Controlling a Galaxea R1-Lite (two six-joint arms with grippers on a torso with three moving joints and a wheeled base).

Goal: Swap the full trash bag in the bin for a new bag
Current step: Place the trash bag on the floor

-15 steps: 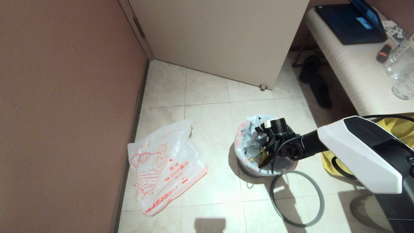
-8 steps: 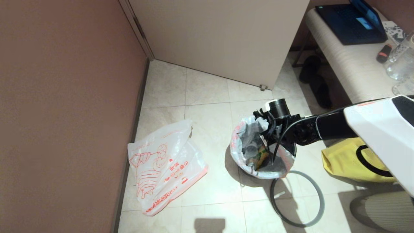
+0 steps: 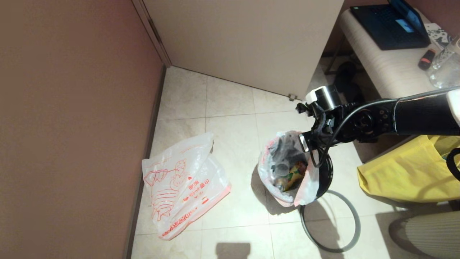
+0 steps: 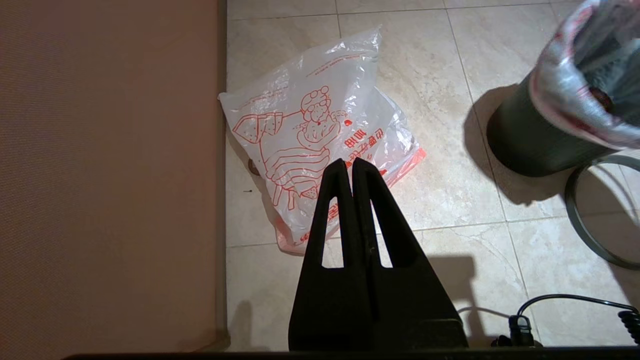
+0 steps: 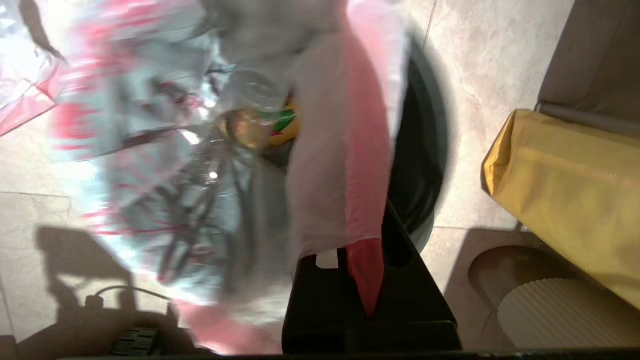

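You have open tile between the new bag (image 3: 185,187) on the left and the bin (image 3: 324,176). On the right the yellow tote (image 3: 406,172) crowds the bin, the grey hoop (image 3: 354,216) lies just near of it, and the door (image 3: 244,39) blocks the far side

2 plastic bags (image 3: 185,189) (image 3: 287,169), 1 bin (image 3: 325,176), 1 hoop (image 3: 354,223), 1 tote (image 3: 409,172).

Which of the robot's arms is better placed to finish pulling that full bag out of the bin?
The right. Its gripper is shut on the full bag's pink rim, already partly out of the bin. The left gripper hangs shut and empty just near of the new bag.
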